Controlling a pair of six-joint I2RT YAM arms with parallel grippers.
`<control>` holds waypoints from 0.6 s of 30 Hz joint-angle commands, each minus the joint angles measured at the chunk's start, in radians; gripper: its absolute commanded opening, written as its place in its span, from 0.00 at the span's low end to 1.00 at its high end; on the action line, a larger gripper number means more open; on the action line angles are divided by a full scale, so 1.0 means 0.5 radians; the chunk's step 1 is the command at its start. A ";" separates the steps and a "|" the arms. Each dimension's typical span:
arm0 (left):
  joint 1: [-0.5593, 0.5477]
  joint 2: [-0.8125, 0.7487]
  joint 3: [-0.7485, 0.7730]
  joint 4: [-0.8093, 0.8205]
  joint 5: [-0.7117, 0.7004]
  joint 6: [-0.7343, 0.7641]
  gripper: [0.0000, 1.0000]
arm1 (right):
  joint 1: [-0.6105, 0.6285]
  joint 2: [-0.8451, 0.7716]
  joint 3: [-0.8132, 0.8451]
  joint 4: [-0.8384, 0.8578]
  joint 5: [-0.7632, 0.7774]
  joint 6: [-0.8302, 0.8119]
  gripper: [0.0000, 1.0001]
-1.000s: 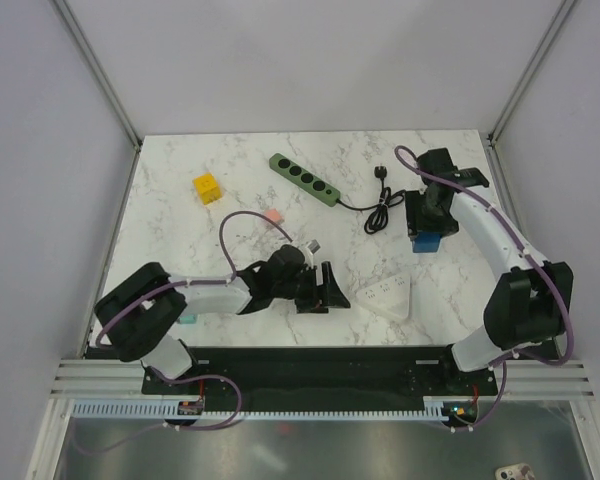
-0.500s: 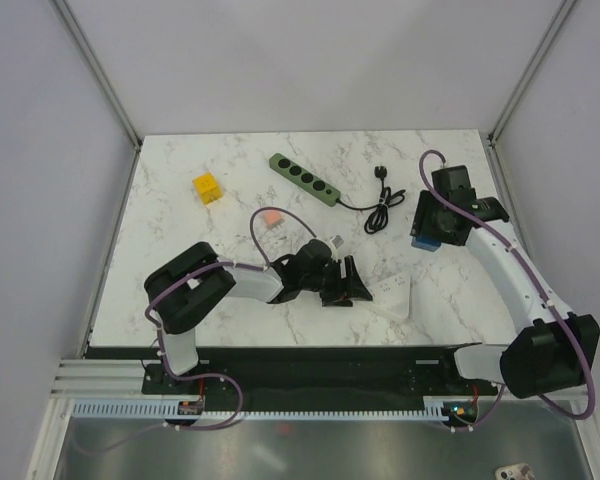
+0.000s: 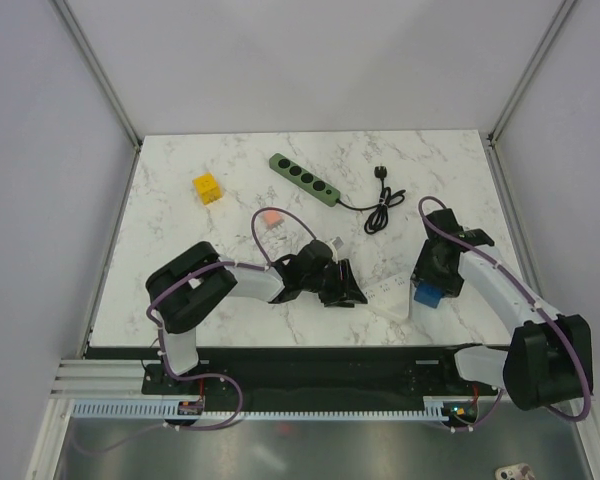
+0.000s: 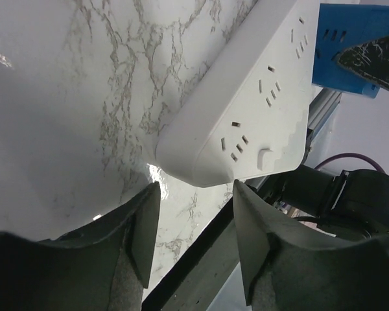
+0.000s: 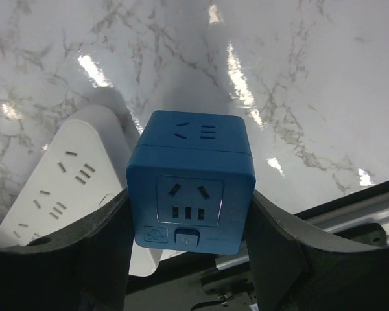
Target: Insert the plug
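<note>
The right arm [image 3: 495, 285] has come down from the upper right of the table [image 3: 180, 260] to the lower right. It brought the blue socket cube [image 3: 428, 296] along. The left arm [image 3: 245, 287] has hardly moved in the last half second.

At the upper left sits a yellow block [image 3: 207, 187]. A little right of it and lower down is a small pink thing [image 3: 271, 216]. Next comes a green power strip [image 3: 304, 179], lying slanted. Its black cord [image 3: 380, 215] is bunched up to the right and ends in a black plug [image 3: 382, 173]. All of these are well apart from the arms.

The left arm lies low and reaches to the right across the lower middle of the table. The left jaws are spread apart with nothing between them. They point at the near end of the white power strip [image 4: 246, 110], which lies flat just past their tips.

Just beside the right end of that strip is the blue socket cube. The right jaws squeeze it from both sides, with its socket face turned to the wrist camera. I cannot tell if the cube touches the strip.

The right arm bends out at the lower right and reaches up and left, and its wrist points down over the cube.
</note>
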 commanded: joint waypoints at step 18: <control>0.244 -0.052 0.393 -0.537 -0.103 0.465 0.42 | 0.208 -0.109 -0.148 0.590 -0.274 0.391 0.00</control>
